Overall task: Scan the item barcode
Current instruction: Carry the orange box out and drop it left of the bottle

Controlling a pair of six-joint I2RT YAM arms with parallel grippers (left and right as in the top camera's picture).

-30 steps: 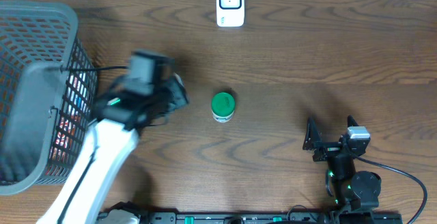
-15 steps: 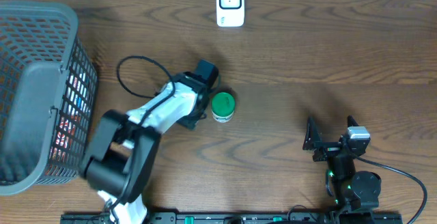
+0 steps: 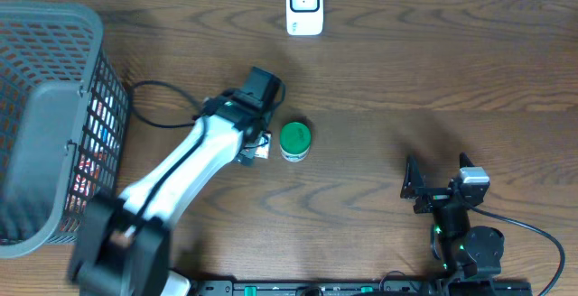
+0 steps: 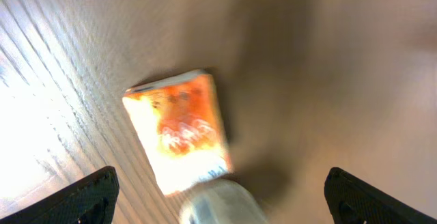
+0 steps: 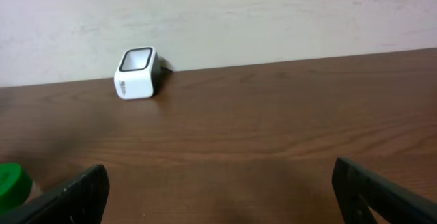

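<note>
Under me lies a dark brown wooden table (image 3: 433, 70), its wavy grain running left to right across the whole overhead frame. From my right wrist view, a plain off-white wall (image 5: 273, 12) fills the upper third of the frame and meets the tabletop's far edge. At the left of my left wrist view, bright light glares off the wood.

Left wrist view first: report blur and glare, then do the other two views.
Left wrist: whole frame soft, orange packet smeared, glare whitening the table at left. Overhead: left arm motion-blurred at its base, rest crisp. Right wrist: sharp, evenly lit scanner.
</note>
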